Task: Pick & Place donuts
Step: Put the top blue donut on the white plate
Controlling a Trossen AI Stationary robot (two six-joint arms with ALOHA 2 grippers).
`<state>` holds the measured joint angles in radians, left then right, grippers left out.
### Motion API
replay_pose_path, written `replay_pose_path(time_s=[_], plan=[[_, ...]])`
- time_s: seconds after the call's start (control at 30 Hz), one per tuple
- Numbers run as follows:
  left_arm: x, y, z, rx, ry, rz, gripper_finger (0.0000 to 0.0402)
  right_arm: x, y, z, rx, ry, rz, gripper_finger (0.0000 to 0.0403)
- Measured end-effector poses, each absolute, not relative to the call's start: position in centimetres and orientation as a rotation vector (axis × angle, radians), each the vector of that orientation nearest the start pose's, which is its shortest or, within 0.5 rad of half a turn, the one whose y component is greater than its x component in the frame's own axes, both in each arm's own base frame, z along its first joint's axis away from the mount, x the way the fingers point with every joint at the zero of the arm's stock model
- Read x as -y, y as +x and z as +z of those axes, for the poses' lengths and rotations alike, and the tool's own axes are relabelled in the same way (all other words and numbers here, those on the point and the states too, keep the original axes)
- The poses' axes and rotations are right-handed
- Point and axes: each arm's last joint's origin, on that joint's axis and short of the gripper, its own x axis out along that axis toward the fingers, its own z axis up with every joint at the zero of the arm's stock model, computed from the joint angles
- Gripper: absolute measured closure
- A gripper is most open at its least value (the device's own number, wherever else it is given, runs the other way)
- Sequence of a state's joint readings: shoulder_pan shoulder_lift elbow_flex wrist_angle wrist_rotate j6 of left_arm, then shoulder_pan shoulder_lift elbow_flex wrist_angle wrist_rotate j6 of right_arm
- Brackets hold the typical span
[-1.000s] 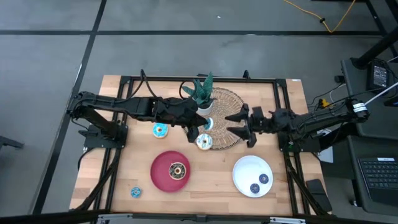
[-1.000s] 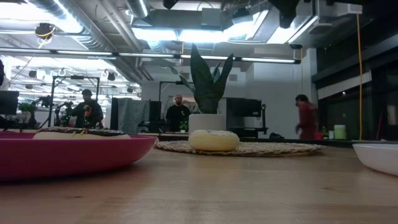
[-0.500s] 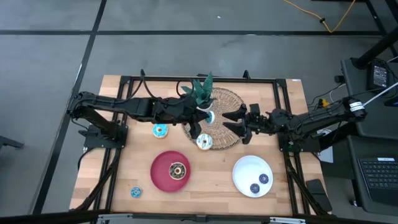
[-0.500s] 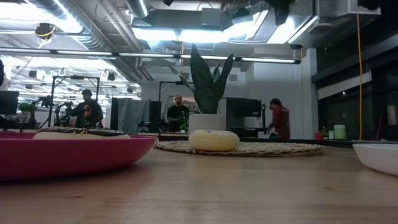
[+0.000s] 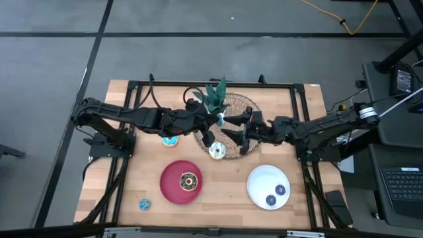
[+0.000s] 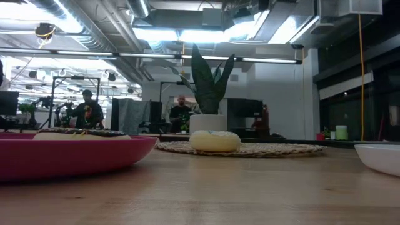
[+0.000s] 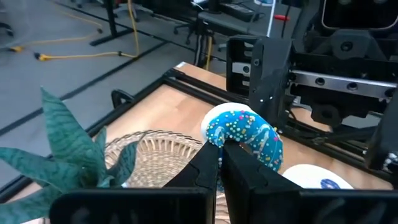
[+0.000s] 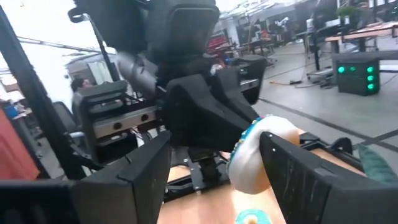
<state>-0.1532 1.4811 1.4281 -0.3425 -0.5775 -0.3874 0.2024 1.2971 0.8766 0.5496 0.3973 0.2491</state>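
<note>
Left gripper [image 7: 219, 163] is clamped on the blue-iced sprinkled toy donut [image 7: 245, 134], lifted above the woven round mat [image 7: 158, 155]. Right gripper [image 8: 214, 163] fingers stand parted just short of it, apparently for handover.

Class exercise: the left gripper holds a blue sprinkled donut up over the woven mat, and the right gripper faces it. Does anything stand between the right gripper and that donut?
Nothing visible does. The left gripper is shut on the blue sprinkled donut, and the right gripper, open, faces the donut.

Pale grained wood table [image 5: 225, 192], coarse woven wicker mat [image 5: 239, 106], glossy plastic-looking red plate [image 5: 170, 182].
</note>
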Motion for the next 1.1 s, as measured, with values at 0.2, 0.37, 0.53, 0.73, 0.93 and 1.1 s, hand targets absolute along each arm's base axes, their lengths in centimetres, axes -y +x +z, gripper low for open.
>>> replay_pose_path(time_s=[0.2, 0.37, 0.53, 0.73, 0.93, 1.1], plan=[[4.3, 32.5, 37.9, -0.257, -0.222, 0.541, 0.0394, -4.7, 28.7, 33.1, 0.165, 0.267, -0.227, 0.0155], [5.2, 32.3, 38.0, -0.238, -0.214, 0.574, 0.0394, -5.0, 28.5, 33.3, 0.174, 0.254, -0.329, 0.0155], [5.7, 32.1, 38.0, -0.219, -0.194, 0.626, 0.0394, -5.1, 28.6, 33.1, 0.172, 0.295, -0.345, 0.0155], [5.9, 32.0, 38.0, -0.212, -0.183, 0.650, 0.0394, -5.4, 29.1, 32.4, 0.155, 0.326, -0.339, 0.0155], [5.9, 32.0, 38.0, -0.213, -0.182, 0.648, 0.0394, -5.5, 29.6, 31.8, 0.145, 0.339, -0.339, 0.0155], [5.9, 32.0, 38.0, -0.217, -0.173, 0.646, 0.0394, -5.5, 29.6, 31.8, 0.147, 0.343, -0.339, 0.0155]])
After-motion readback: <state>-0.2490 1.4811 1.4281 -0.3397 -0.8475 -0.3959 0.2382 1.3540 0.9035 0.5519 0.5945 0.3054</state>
